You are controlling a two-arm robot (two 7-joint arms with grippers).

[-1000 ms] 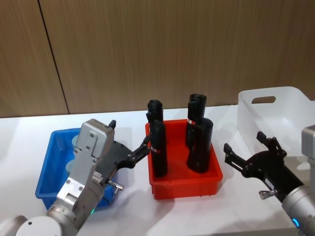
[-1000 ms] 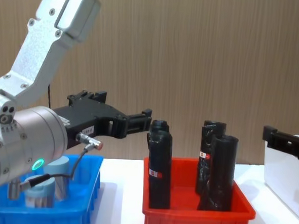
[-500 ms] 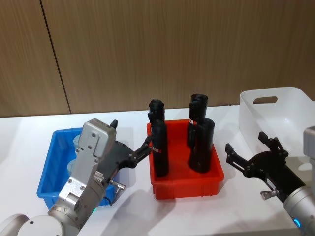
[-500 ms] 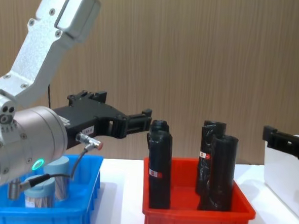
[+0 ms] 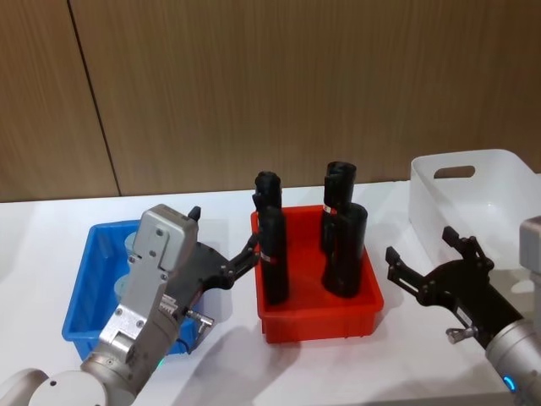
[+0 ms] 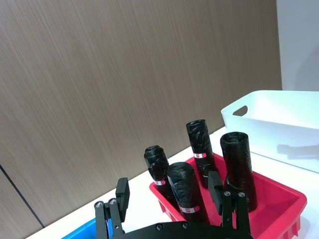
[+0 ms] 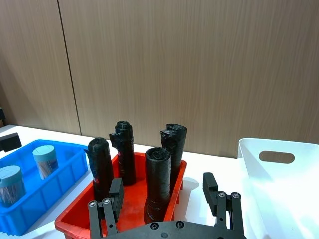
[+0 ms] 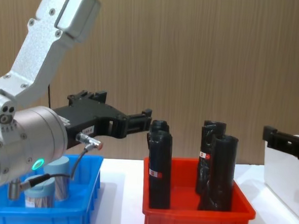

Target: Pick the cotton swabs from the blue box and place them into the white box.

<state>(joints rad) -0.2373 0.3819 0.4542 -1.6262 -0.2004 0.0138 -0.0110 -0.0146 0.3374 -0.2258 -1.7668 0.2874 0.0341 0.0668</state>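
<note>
Cotton swabs (image 8: pixel 58 186): two clear tubs w/ pale blue-grey lids, upright in blue box (image 5: pixel 80 288) at scene left. Red bin (image 5: pixel 317 317) of tall black rolls (image 5: pixel 342 249) sits btwn it and white box (image 5: pixel 473 199) at right, w/ narrow strips of bare table (image 5: pixel 338 372) either side. Left gripper (image 5: pixel 224 233) hovers over blue box's right edge, jaws wide, holding nothing. Right gripper (image 5: pixel 420 247) is near white box, jaws wide, empty.

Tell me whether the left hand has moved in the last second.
No. In the head view the left hand sits open at the same spot beside the red bin, above the blue box.
</note>
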